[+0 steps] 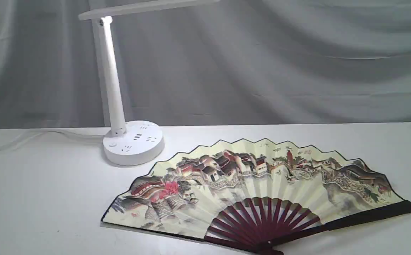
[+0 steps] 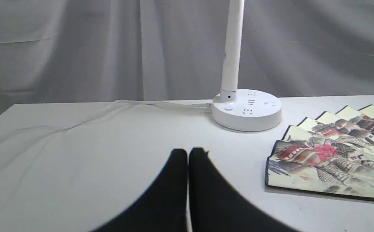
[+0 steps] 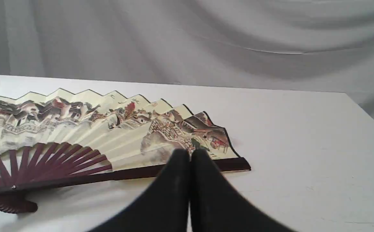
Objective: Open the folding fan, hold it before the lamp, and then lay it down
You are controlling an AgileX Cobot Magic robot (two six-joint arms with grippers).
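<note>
The folding fan (image 1: pixel 255 187) lies spread open and flat on the white table, painted side up, its maroon ribs toward the near edge. The white lamp (image 1: pixel 115 92) stands behind its left end, round base (image 1: pixel 133 142) on the table. No gripper shows in the exterior view. In the left wrist view my left gripper (image 2: pixel 188 154) is shut with nothing in it, above bare table, left of the fan (image 2: pixel 331 158) and in front of the lamp base (image 2: pixel 247 110). My right gripper (image 3: pixel 189 155) is shut and empty, near the guard at the right end of the fan (image 3: pixel 109 132).
The lamp's pale cable (image 2: pixel 77 117) trails left from the base across the table (image 1: pixel 42 198). A grey cloth backdrop (image 1: pixel 262 60) hangs behind. The table's right edge (image 3: pixel 367 112) shows in the right wrist view.
</note>
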